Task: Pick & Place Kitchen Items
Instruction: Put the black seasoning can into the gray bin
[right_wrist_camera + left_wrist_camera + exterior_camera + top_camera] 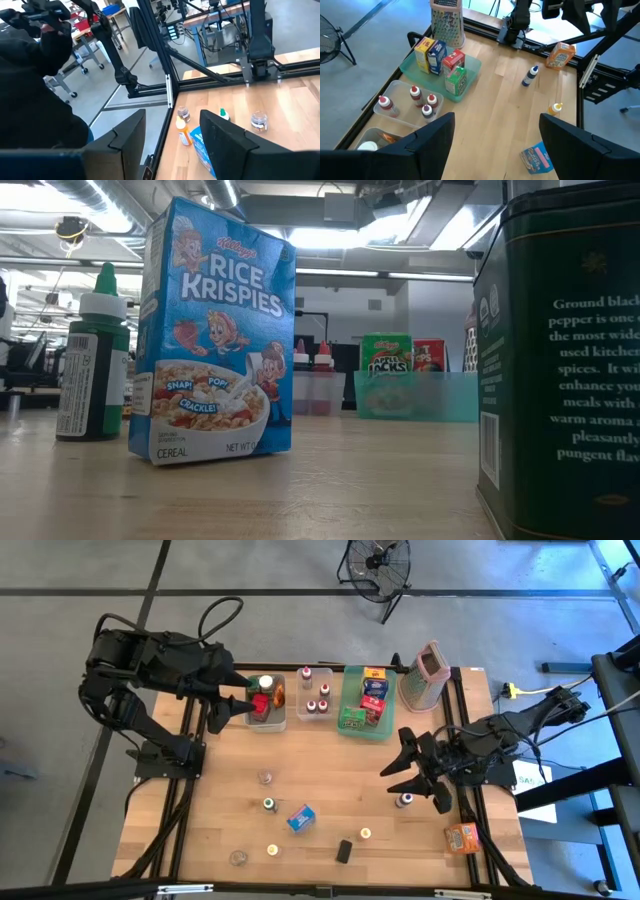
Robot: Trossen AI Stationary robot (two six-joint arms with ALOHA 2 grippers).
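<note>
Kitchen items lie scattered on the wooden table: a blue cereal box [300, 818], a black tin [343, 851], a green-capped bottle [268, 804], a blue-capped bottle [404, 800], small jars [265, 777] and an orange box [462, 837]. My right gripper [405, 762] hangs open above the table's right part, just beyond the blue-capped bottle, with nothing between its fingers [120, 142]. My left gripper [235, 705] waits open over the table's far left, beside a clear bin [266, 720]; its fingers [432, 142] hold nothing.
At the far edge stand a second clear bin [318, 705] with red-capped bottles, a green tray [352, 725] with food boxes and a pinkish grater [430, 675]. In the right wrist view a person in dark clothing [30, 85] is beyond the table.
</note>
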